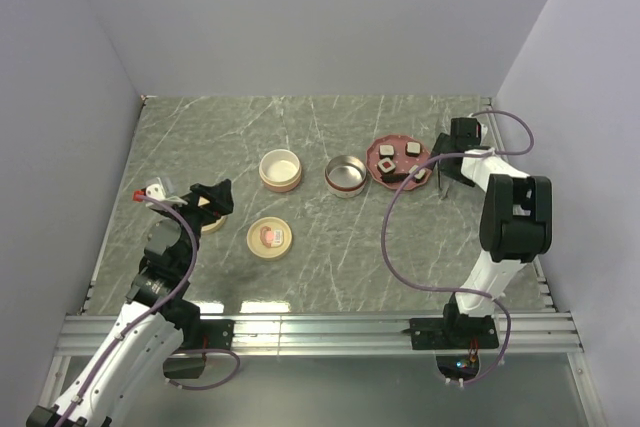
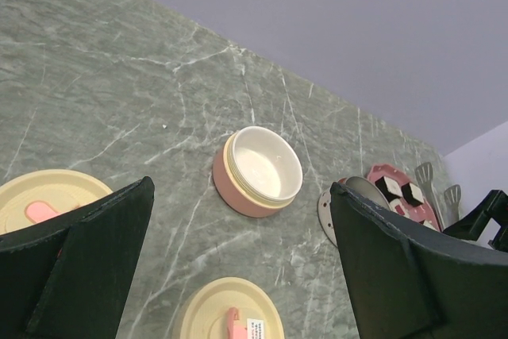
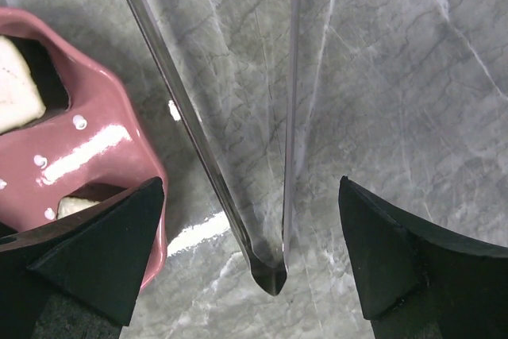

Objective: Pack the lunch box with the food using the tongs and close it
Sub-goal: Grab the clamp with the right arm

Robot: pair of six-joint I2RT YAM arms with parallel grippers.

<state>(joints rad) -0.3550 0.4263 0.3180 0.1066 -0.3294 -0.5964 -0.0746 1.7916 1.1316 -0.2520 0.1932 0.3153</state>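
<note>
Right claw (image 3: 250, 232) spread wide, gripping nothing, straddling the joined end of the tongs (image 3: 187, 137) | tongs flat on surface (image 3: 397, 77), just beside pink plate (image 3: 103, 144), long axis alongside its rim, arms fanning away from claw | left claw (image 2: 242, 252) wide open, empty | surface grey-green marble, lavender walls (image 1: 320, 17)

Long, thin, dark metal tongs (image 3: 270, 275) lie flat on the grey veined marble tabletop (image 3: 413, 77). Their two slender arms meet in a rounded joined end that sits between the right gripper's (image 3: 250, 188) black fingers (image 3: 95, 252), touching neither. The fingers are spread wide with nothing held. Just beside the tongs' left arm is the wavy rim of a glossy pink plate (image 3: 95, 144), carrying white-centred, dark-rimmed food pieces (image 3: 20, 85), partly cut off.
</note>
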